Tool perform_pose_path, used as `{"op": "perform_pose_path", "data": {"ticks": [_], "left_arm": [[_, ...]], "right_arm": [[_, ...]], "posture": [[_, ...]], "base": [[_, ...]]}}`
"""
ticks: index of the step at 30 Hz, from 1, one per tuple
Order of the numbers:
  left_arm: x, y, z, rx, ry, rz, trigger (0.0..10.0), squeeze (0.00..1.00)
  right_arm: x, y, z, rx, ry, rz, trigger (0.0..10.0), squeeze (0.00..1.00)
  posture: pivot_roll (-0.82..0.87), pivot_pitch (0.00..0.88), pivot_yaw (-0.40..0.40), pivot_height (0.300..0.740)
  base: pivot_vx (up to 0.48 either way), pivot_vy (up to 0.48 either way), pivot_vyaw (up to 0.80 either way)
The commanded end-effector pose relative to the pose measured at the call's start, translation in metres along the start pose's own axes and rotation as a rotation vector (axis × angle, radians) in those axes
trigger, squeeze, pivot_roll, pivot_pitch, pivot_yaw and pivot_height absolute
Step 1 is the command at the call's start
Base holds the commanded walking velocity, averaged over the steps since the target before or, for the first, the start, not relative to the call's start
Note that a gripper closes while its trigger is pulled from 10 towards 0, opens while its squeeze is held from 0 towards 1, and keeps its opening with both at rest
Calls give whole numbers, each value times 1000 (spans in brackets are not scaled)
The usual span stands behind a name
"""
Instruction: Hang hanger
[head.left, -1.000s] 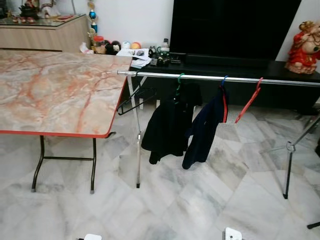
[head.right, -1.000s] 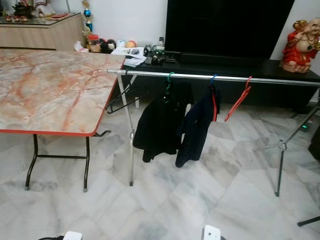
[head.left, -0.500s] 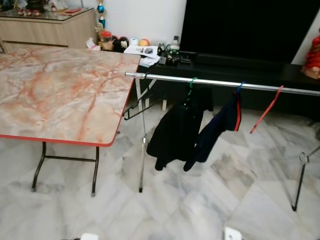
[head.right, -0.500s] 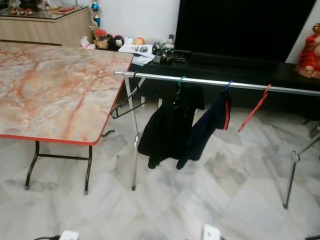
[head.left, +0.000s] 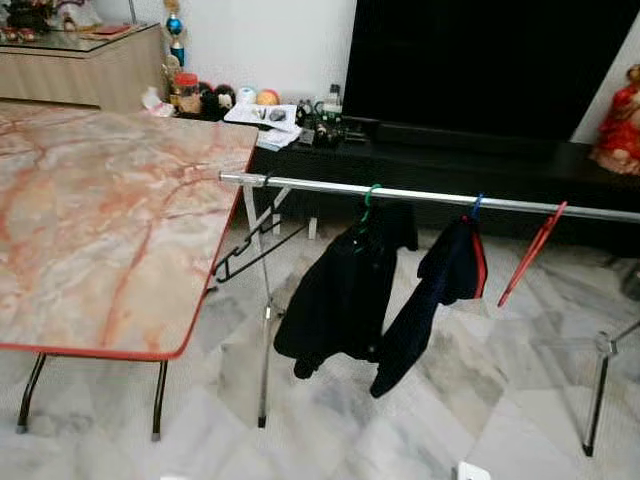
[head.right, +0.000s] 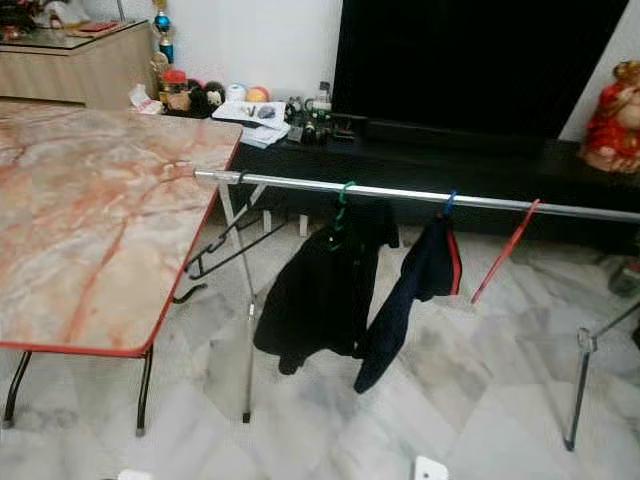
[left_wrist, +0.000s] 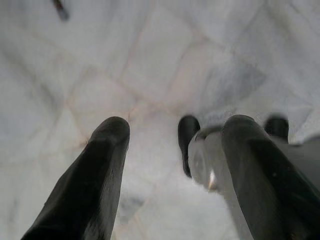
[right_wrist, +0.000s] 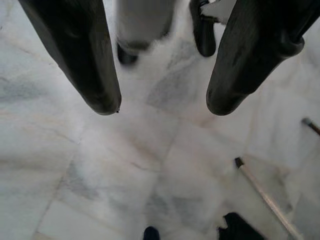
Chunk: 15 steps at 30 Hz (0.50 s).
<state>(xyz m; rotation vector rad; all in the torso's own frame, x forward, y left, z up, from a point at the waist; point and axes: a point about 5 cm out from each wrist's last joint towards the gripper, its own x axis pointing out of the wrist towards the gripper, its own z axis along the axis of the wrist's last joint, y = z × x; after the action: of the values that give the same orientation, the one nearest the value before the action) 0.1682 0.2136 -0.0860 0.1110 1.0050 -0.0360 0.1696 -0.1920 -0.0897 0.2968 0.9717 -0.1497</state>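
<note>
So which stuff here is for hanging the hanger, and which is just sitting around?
For the job:
black hanger, hooked near the rail's end
metal clothes rail
left gripper and right gripper, both open over the floor

Just lying about:
marble table
two dark jackets
red hanger
red statue

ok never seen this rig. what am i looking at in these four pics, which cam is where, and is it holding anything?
It is a walking humanoid robot with two arms, each ending in a gripper of two long black fingers. The two wide pictures come from a stereo camera on its head. They show a marble-pattern table on the robot's left and a metal rail carrying two dark garments on hangers, plus an empty red hanger. A black hanger hangs at the rail's near end by the table. The other two pictures come from the wrist cameras, looking down at the marble floor. The left gripper and right gripper are both open and hold nothing.
</note>
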Motion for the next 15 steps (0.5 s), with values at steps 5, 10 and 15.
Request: {"op": "perform_pose_path", "data": {"ticks": [5,10,15], "left_arm": [[1,-8,-1,1,7,-21,10000,0],[1,-8,-2,5,14,-14,10000,0],[1,-9,-5,17,26,-4,10000,0]], "right_arm": [[-4,-21,7,3,-24,-40,10000,0],[-1,-14,27,20,-102,-30,10000,0],[4,13,59,14,-246,22,10000,0]], "posture": [[140,0,-67,740],[130,0,-68,740],[118,0,-69,740]], "base": [[370,0,0],[363,0,0],[69,0,0]]}}
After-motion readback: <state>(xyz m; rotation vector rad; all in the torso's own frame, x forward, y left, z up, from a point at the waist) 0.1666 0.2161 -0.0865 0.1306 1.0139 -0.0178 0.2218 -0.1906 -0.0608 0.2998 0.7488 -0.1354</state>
